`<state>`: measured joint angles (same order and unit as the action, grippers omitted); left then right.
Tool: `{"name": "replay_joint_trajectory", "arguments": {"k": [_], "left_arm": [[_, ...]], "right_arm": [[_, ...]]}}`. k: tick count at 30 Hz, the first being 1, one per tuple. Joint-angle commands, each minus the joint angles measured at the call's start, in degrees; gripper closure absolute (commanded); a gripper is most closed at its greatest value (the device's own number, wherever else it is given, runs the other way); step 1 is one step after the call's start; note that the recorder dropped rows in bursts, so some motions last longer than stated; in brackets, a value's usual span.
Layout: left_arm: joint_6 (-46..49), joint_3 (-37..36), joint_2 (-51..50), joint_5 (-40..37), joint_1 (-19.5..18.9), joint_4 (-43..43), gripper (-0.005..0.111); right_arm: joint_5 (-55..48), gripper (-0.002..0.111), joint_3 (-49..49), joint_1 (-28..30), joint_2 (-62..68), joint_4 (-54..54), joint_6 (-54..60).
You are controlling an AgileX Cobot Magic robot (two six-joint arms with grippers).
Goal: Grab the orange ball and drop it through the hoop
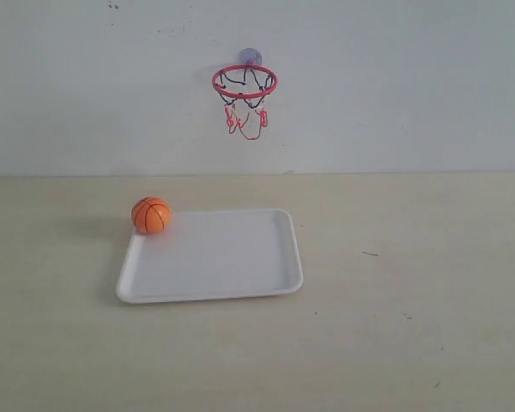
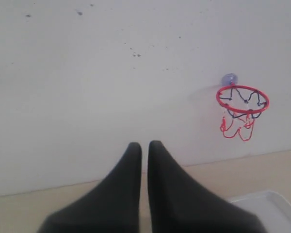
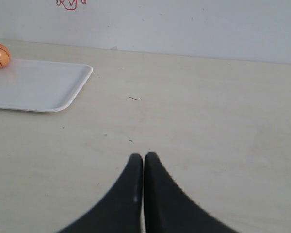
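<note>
Surface: a pale beige table [image 1: 412, 326], matte and plain, with a short dark mark [image 1: 371, 254] to the right of the tray and a few fainter specks nearer the front.
Room: a plain whitish wall [image 1: 412, 86] rises from the table's far edge; the left wrist view shows small dark specks on it.
Count: one ball, one hoop, one tray, two grippers.
Orange ball [image 1: 151, 215]: at the far-left corner of the white tray [image 1: 215, 296], against its rim. I cannot tell whether it sits inside the tray or partly on the rim. Nothing grips it.
Tray: a shallow rectangle with rounded corners, lying flat on the left-centre of the table.
Hoop [image 1: 245, 82]: stuck to the wall by a bluish suction cup, with the red ring level and the black-and-red net hanging below it. It is well above the tray's far edge and to the right of the ball.
Left gripper [image 2: 144, 145]: dark fingers drawn together with only a thin slit between them, nothing held, facing the wall with the hoop off to its right.
Right gripper [image 3: 143, 158]: fingers pressed together and empty, over bare table well to the right of the tray.
</note>
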<state>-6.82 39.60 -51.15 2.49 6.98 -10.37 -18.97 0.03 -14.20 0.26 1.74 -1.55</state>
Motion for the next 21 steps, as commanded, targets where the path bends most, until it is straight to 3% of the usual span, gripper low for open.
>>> {"name": "replay_joint_trajectory", "arguments": {"k": [1,10,21], "left_arm": [[-0.5,8.4,-6.7,-7.6,3.8,-1.3,0.103],[5.0,29.3,-26.8,-33.0,9.6,-1.0,0.103],[7.3,48.0,-50.9,-54.8,10.3,1.8,0.103]], "right_arm": [[0.4,0.109,0.0,-0.1,-0.3,0.2,0.2],[0.4,0.109,0.0,-0.1,-0.3,0.2,0.2],[0.6,0.109,0.0,-0.1,-0.3,0.2,0.2]]}}
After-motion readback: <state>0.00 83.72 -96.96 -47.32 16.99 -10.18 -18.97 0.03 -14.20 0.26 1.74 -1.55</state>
